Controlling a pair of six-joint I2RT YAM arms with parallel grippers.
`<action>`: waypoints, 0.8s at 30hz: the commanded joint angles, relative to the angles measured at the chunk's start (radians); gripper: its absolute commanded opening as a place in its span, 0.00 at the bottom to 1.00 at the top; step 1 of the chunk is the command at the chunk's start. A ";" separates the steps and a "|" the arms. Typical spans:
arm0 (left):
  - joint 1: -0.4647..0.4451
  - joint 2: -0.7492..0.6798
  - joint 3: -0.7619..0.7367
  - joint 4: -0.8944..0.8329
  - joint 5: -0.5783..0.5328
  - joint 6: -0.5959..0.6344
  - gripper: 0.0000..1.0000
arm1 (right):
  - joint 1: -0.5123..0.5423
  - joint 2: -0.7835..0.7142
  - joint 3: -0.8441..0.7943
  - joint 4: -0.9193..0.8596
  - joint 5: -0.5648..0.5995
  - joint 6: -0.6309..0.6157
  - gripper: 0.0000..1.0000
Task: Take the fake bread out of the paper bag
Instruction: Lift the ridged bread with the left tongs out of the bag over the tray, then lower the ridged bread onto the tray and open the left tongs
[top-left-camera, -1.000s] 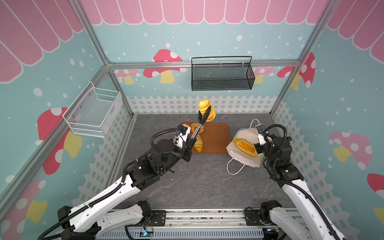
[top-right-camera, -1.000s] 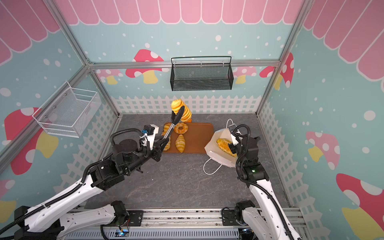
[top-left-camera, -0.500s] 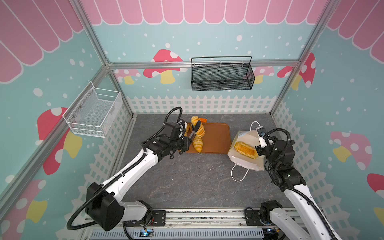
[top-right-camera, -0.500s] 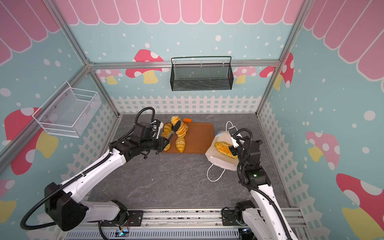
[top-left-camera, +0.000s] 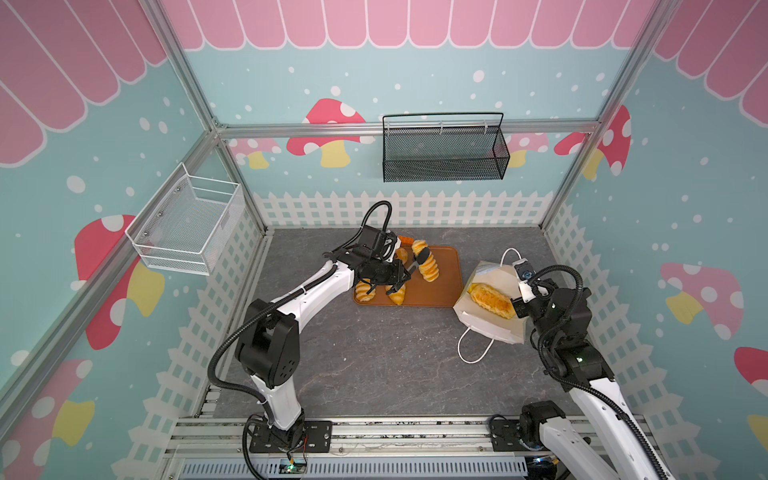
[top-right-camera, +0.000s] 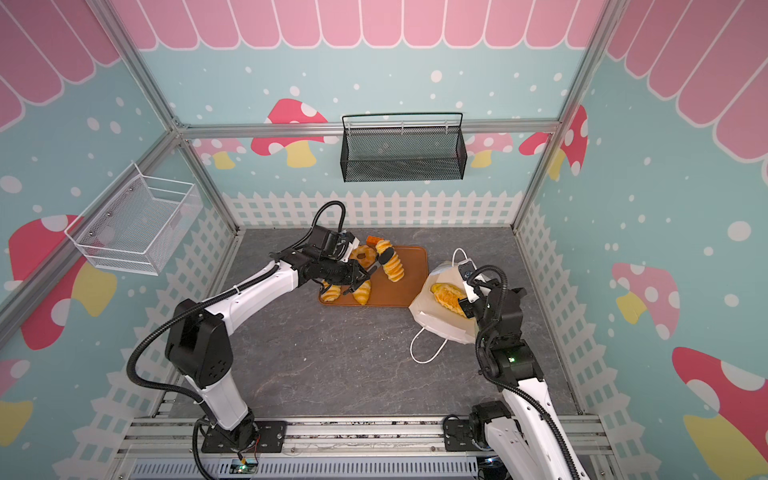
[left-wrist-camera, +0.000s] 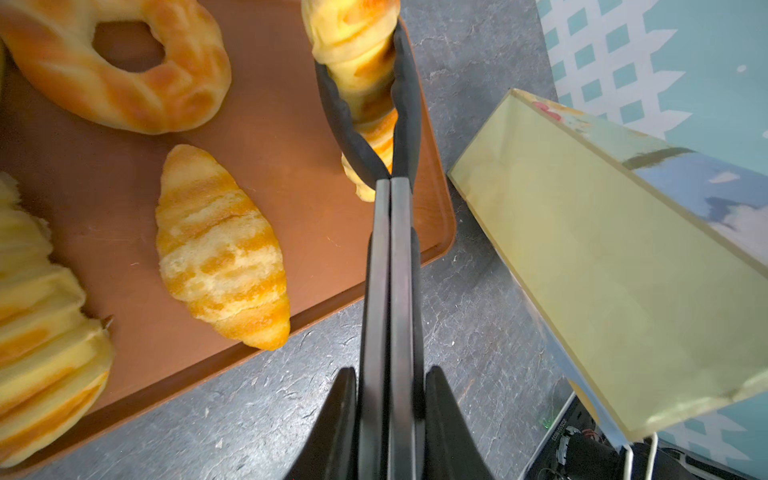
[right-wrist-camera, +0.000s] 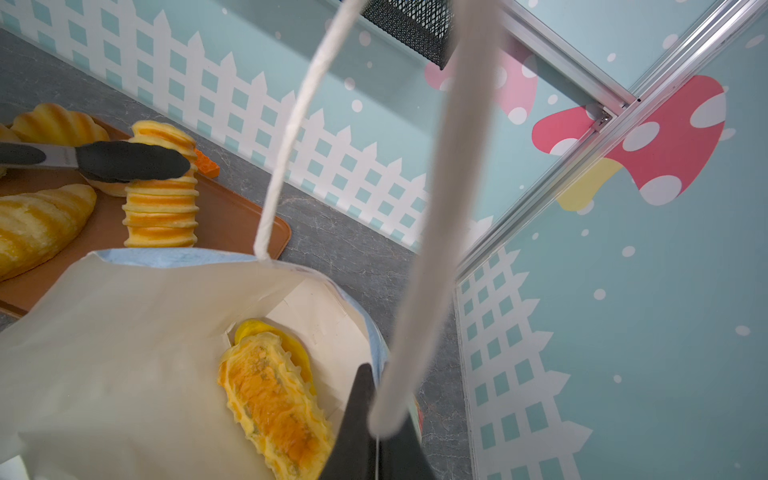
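Left claw, right claw — both clamped

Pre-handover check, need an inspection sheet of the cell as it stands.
Surface: grey tabletop, no spills seen.
Job's things: paper bag tipped open, one long pastry inside; ridged roll in tongs at the tray; doughnut, croissant, more rolls on tray.
Clutter: orange block beside tray.
Grippers: left gripper shut on tongs; right gripper shut on paper bag rim.
Cables: black hoses on both arms; bag's cord handle loose on tabletop.
Surroundings: black basket, white basket on walls, nothing seen inside.
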 joint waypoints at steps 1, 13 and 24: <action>0.036 0.048 0.060 -0.018 0.077 0.006 0.00 | 0.005 -0.016 -0.013 0.016 -0.005 0.012 0.00; 0.064 0.187 0.176 -0.075 0.048 0.054 0.00 | 0.005 0.023 -0.019 0.067 -0.005 0.005 0.00; 0.092 0.303 0.280 -0.151 0.006 0.078 0.00 | 0.005 0.005 -0.020 0.050 0.003 0.006 0.00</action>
